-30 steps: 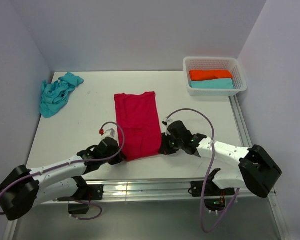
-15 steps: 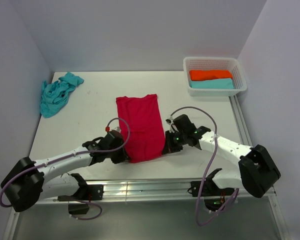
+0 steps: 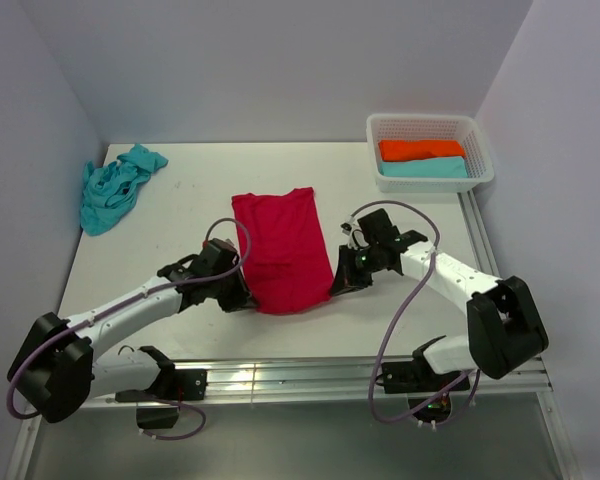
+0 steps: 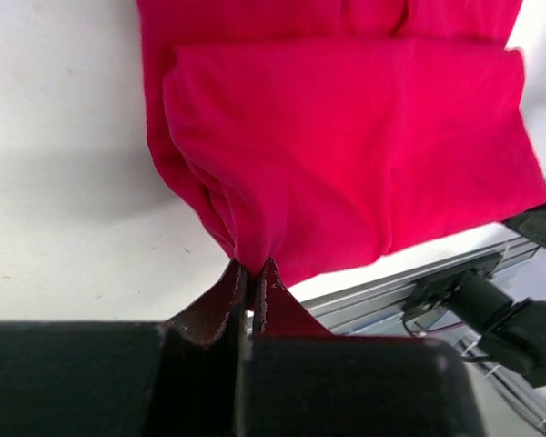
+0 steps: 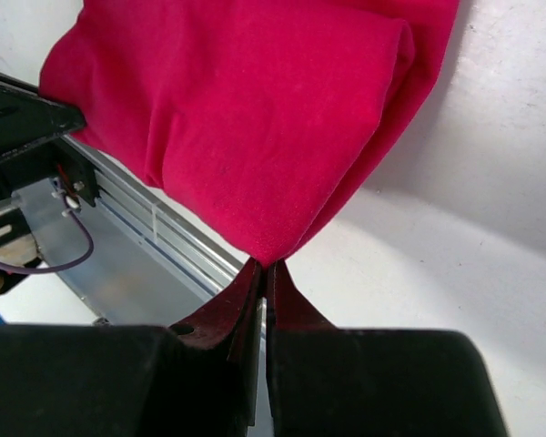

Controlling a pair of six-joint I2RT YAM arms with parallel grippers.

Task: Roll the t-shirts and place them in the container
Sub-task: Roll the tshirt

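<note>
The crimson t-shirt (image 3: 280,255) lies in the middle of the table (image 3: 180,225), its far end spread flat with the neck pointing away from the arms and its near end doubled back over itself into a thick, rounded fold. At the fold's left corner the left gripper (image 4: 252,273) has its fingers pressed together on a pinch of red cloth, which bunches into small creases just above the tips. At the right corner the right gripper (image 5: 265,266) nips the fabric the same way, its two fingers drawn tight on a point of the hem. Both arms reach in low from the near edge, one on either side of the shirt. Well apart, in the far left corner, a turquoise t-shirt (image 3: 115,185) sits in a crumpled heap. In the far right corner stands a white basket (image 3: 485,150) holding an orange t-shirt (image 3: 420,148) and a folded turquoise t-shirt (image 3: 423,168).
</note>
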